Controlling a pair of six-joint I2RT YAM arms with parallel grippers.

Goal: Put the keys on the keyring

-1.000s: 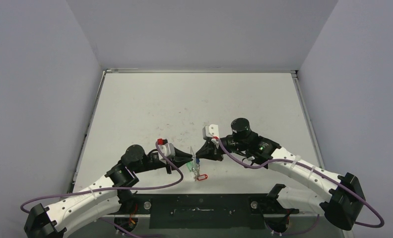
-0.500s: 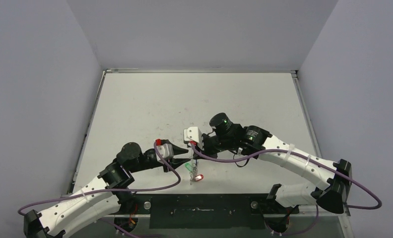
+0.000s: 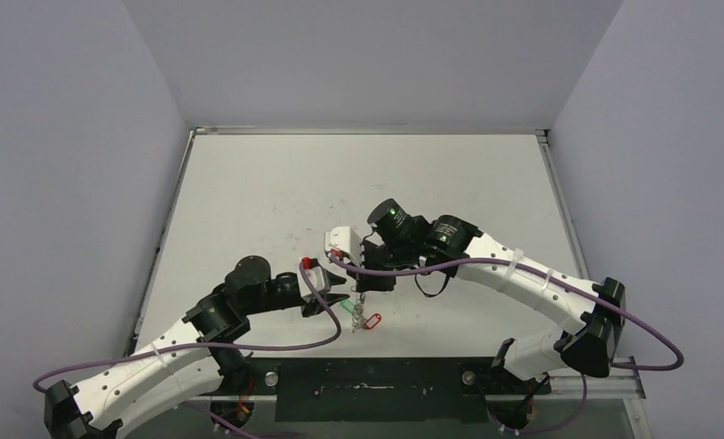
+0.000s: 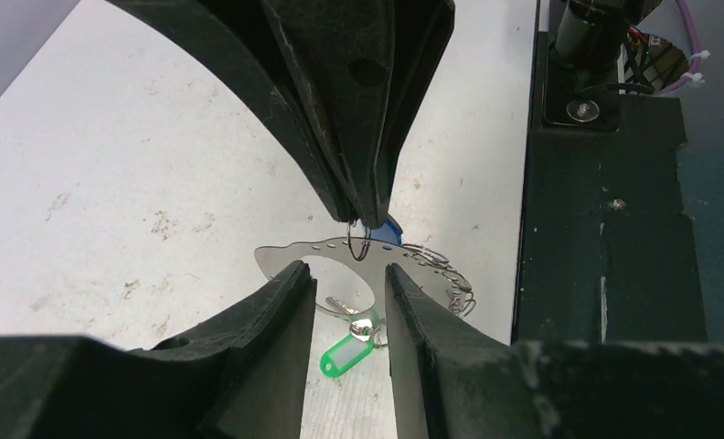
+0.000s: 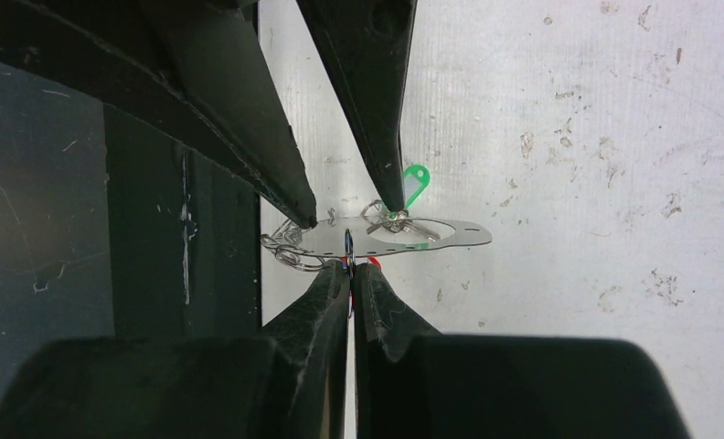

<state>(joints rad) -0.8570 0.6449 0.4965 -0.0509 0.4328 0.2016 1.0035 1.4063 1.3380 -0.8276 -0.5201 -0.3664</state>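
Scuffed white table (image 3: 276, 201) lay under both arms, walled in pale grey. The keyring (image 4: 276, 256) was up off it near the front edge, held up by the right hand alone. On one side of the keyring the left hand (image 4: 345, 274) had its fingers parted across the flat metal band, tips against the metal, and was not yet grasping it. From the opposite side the right hand (image 5: 350, 268) was clenched on a small wire loop (image 4: 358, 245) at the keyring's rim, with a blue tag (image 4: 390, 229) just behind its tips. Below the keyring hung one of the keys (image 4: 340, 306) with a green tag (image 4: 342, 355), and a red tag (image 3: 373, 320) dangled close by. Both seemed already attached, though the red one's link was too small to make out. By that reading the blue-tagged key was the piece in hand, its loop not yet clearly threaded through the rim, and seating it was what remained.
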